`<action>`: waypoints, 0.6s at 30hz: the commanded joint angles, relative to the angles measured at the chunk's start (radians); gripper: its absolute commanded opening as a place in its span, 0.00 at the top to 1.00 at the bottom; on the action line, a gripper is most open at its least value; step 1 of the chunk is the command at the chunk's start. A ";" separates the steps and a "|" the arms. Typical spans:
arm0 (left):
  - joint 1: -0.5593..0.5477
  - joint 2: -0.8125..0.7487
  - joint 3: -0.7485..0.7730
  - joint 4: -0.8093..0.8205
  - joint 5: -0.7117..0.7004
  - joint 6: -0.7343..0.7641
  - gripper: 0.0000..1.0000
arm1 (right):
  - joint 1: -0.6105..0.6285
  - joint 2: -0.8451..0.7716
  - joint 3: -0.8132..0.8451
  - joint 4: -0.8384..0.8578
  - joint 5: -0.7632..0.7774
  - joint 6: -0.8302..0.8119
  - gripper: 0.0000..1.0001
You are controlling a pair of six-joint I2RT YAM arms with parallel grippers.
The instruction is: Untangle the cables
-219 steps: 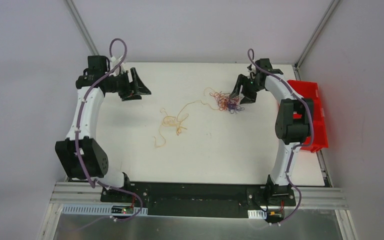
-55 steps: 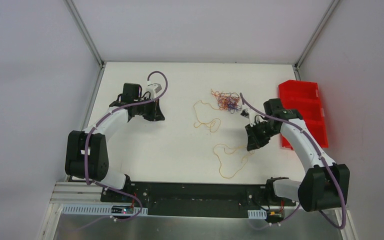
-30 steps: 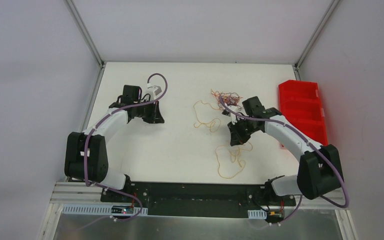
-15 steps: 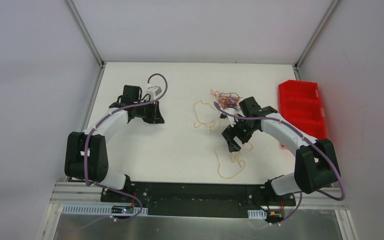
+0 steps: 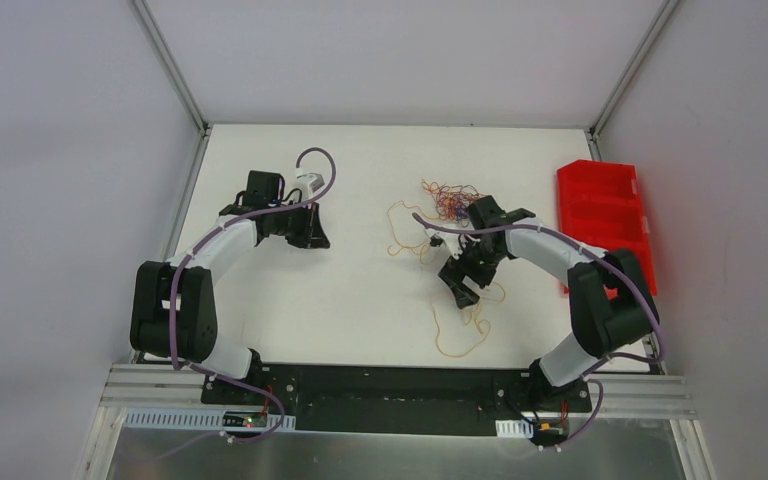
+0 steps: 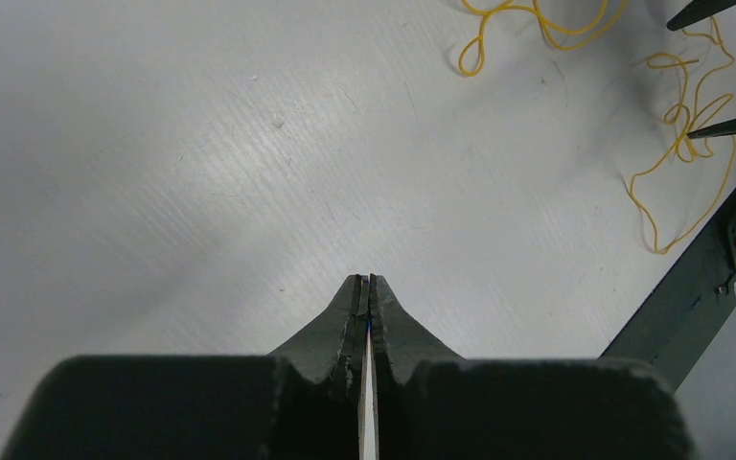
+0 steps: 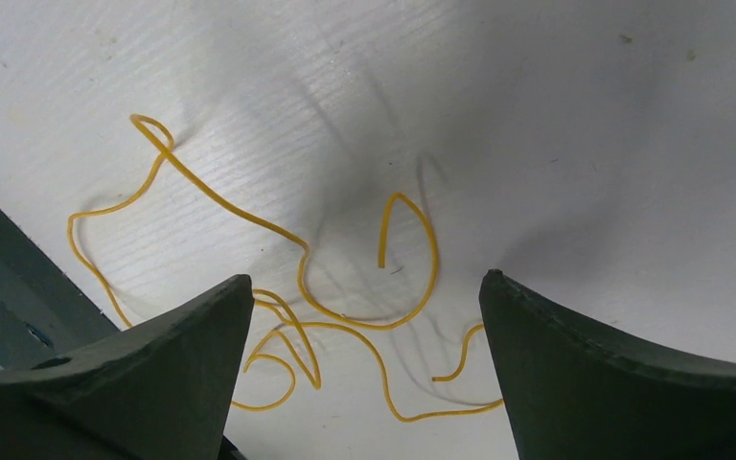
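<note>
A tangle of red, blue-purple and orange cables lies at the back middle of the white table. One yellow cable loops just left of it. Another yellow cable sprawls nearer the front. My right gripper hovers open over that front cable. In the right wrist view the yellow loops lie loose on the table between the spread fingers of the right gripper, touching neither. My left gripper is shut on nothing over bare table at the left; its tips meet.
A red bin stands at the table's right edge. The black base rail runs along the near edge. In the left wrist view the yellow cable lies far right, by the right gripper's fingertips.
My right gripper has opened and let the yellow cable drop to the table, while swinging a long way nearer and lower. The left arm has come down and its gripper has shut.
</note>
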 commanded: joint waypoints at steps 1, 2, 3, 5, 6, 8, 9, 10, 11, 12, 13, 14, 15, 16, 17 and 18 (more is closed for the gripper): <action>-0.009 -0.010 0.019 -0.021 0.029 0.005 0.97 | 0.002 -0.013 0.054 -0.102 -0.050 -0.104 0.08; -0.009 -0.008 0.020 -0.021 0.027 0.006 0.98 | -0.002 -0.024 0.062 -0.127 -0.053 -0.119 0.08; -0.009 -0.008 0.020 -0.021 0.028 0.005 0.98 | -0.008 -0.034 0.070 -0.160 -0.063 -0.132 0.08; -0.009 -0.006 0.020 -0.021 0.029 0.006 0.98 | -0.019 -0.058 0.087 -0.237 -0.086 -0.167 0.07; -0.009 -0.006 0.021 -0.021 0.029 0.007 0.98 | -0.020 -0.069 0.081 -0.251 -0.080 -0.186 0.07; -0.009 -0.003 0.021 -0.021 0.031 0.007 0.97 | -0.021 -0.096 0.043 -0.225 -0.045 -0.231 0.06; -0.009 0.002 0.022 -0.021 0.032 0.005 0.97 | -0.021 -0.106 0.013 -0.177 -0.015 -0.235 0.06; -0.009 0.004 0.024 -0.021 0.033 0.004 0.97 | -0.021 -0.111 -0.016 -0.125 0.013 -0.231 0.07; -0.010 0.007 0.027 -0.020 0.034 0.003 0.97 | -0.021 -0.109 -0.038 -0.069 0.037 -0.224 0.09; -0.010 0.009 0.029 -0.021 0.033 0.001 0.97 | -0.020 -0.104 -0.056 -0.020 0.056 -0.212 0.11; -0.011 0.009 0.031 -0.021 0.032 -0.001 0.97 | -0.017 -0.098 -0.071 0.032 0.072 -0.197 0.14; -0.011 0.009 0.033 -0.021 0.030 -0.001 0.97 | -0.016 -0.093 -0.084 0.078 0.081 -0.187 0.16; -0.011 0.007 0.033 -0.021 0.029 0.000 0.97 | -0.011 -0.087 -0.097 0.109 0.087 -0.185 0.18; -0.011 0.007 0.034 -0.020 0.027 0.002 0.97 | -0.002 -0.084 -0.109 0.140 0.094 -0.185 0.20; -0.011 0.007 0.035 -0.021 0.025 0.002 0.97 | 0.007 -0.083 -0.123 0.171 0.101 -0.182 0.22; -0.011 0.005 0.035 -0.021 0.024 0.002 0.97 | 0.016 -0.084 -0.138 0.205 0.103 -0.178 0.22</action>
